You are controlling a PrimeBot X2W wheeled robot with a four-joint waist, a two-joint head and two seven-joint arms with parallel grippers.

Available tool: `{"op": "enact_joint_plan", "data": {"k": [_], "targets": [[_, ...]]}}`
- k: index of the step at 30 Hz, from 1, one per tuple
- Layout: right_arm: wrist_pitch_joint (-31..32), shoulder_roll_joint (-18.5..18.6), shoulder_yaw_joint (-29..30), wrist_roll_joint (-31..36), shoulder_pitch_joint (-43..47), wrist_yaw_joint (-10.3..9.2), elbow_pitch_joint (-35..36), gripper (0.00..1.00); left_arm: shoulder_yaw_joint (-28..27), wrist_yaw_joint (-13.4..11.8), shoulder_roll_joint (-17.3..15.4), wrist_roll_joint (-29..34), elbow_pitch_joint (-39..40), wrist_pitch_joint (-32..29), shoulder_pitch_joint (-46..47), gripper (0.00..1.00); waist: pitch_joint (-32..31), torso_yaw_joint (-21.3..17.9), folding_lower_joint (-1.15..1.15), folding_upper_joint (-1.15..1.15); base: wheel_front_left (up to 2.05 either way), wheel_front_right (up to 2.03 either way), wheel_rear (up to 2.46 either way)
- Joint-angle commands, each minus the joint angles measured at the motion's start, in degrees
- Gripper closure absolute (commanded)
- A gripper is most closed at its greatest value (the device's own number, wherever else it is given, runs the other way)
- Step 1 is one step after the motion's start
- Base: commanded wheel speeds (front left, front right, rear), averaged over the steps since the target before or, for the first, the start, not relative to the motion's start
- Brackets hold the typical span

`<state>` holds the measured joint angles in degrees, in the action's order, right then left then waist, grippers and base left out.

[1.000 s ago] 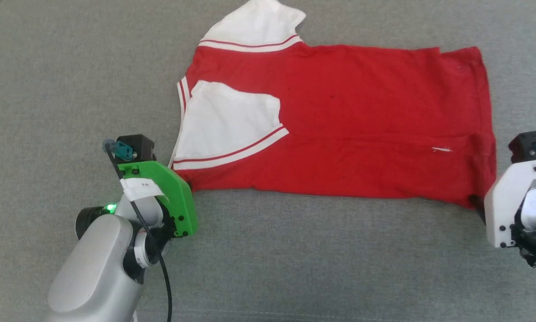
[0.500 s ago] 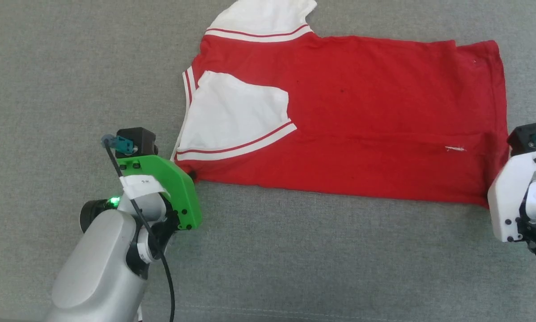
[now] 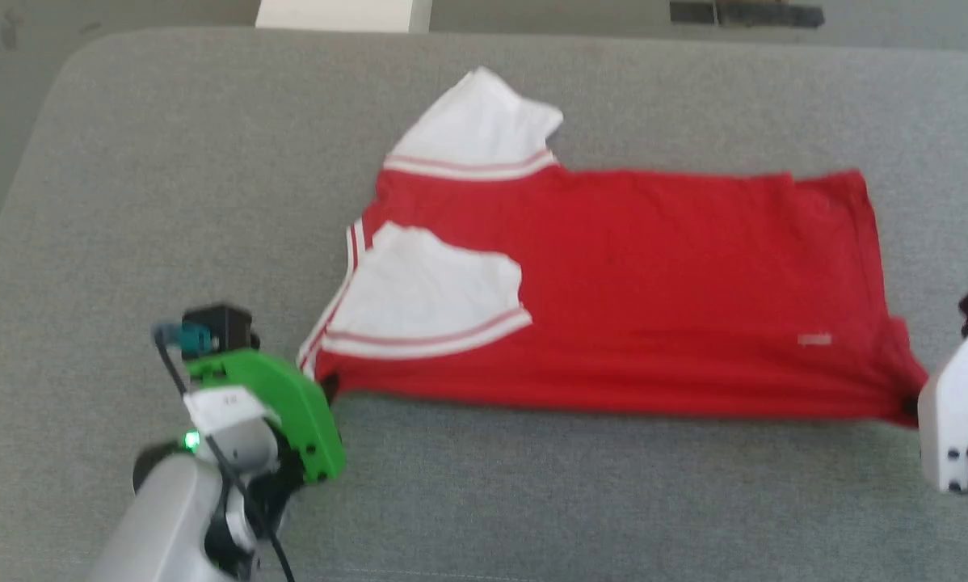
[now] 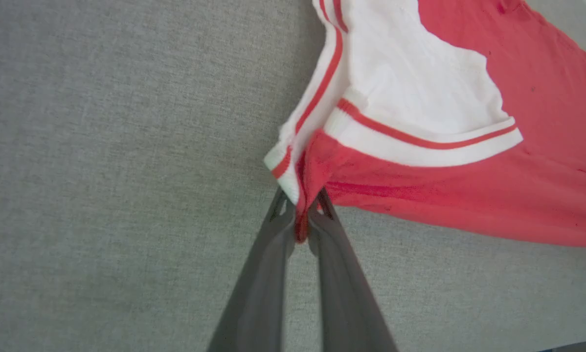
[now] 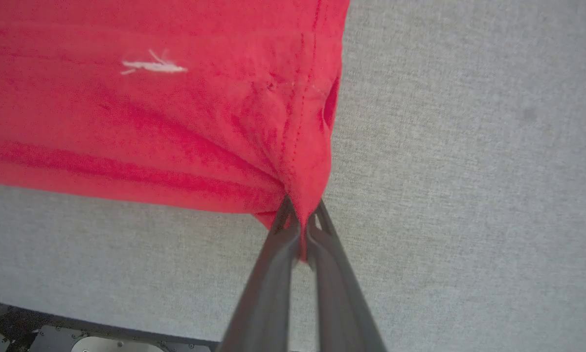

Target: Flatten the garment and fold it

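The shirt (image 3: pixel 654 283) lies nearly flat across the grey fabric tabletop (image 3: pixel 169 202), with one white sleeve (image 3: pixel 431 283) folded onto its red body. It looks light, limp and stretchy, so corners are the best holds. The left gripper (image 4: pixel 300 210) pinches the near shoulder corner and the right gripper (image 5: pixel 300 222) the near hem corner. Beyond the far edge is blurred floor (image 3: pixel 549 16).

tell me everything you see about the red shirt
The garment is a red T-shirt of soft-looking cloth with white sleeves and red-and-white striped trim. It lies mostly flat on the grey surface, sleeves toward the robot's left, hem toward its right. One sleeve is folded onto the red body; the other sticks out at the far edge. The left gripper pinches the near sleeve-end corner, the right gripper the near hem corner, puckering the cloth.
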<state>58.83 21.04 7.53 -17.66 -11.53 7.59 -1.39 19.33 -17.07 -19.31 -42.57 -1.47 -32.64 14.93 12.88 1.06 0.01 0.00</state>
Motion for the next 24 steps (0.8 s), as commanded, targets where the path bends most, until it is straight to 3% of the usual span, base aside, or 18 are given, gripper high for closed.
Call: {"op": "enact_joint_plan", "data": {"k": [1,6,13,14,15,16,24], "targets": [[0.2,0.1,0.7,-0.1,1.8,-0.10,0.3,1.00,-0.6,-1.0,-0.6,-1.0,0.6,0.3,-2.3,1.00,-2.0,0.1,-0.01,0.00,0.00,0.00,0.00],[0.1,-1.9,0.9,0.4,6.2,-0.10,-0.2,1.00,-0.4,-2.4,0.4,-2.2,0.6,0.4,-7.2,1.00,-2.0,0.2,-0.01,0.00,0.00,0.00,0.00],[-2.7,-4.1,0.9,1.3,8.1,-0.10,-4.0,1.00,-0.6,-1.8,2.1,-4.2,-4.6,0.8,-8.1,1.00,-1.8,0.3,-0.01,0.00,0.00,0.00,0.00],[-3.5,-4.4,1.0,1.3,8.0,-0.10,-4.4,0.85,-0.7,-1.7,2.1,-4.2,-5.1,0.9,-7.9,1.00,-1.9,0.2,-0.01,0.00,0.00,0.00,0.00],[-3.8,-4.4,0.6,1.3,7.9,-0.10,-5.0,0.23,-0.8,-1.6,2.1,-4.3,-5.6,1.1,-7.7,0.58,-2.1,0.1,-0.01,0.00,0.00,0.00,0.00],[-4.1,-4.4,0.5,1.2,7.8,-0.10,-5.3,0.00,-0.9,-1.6,2.1,-4.4,-5.9,1.0,-7.5,0.00,-2.2,0.0,-0.01,0.00,0.00,0.00,0.00],[-5.9,-2.5,1.0,-1.8,5.4,-0.10,-2.8,0.00,-3.2,-2.0,-1.6,-5.2,-1.1,-1.3,-6.7,0.00,-5.7,-1.0,-0.01,0.00,0.00,0.00,0.00]]}}
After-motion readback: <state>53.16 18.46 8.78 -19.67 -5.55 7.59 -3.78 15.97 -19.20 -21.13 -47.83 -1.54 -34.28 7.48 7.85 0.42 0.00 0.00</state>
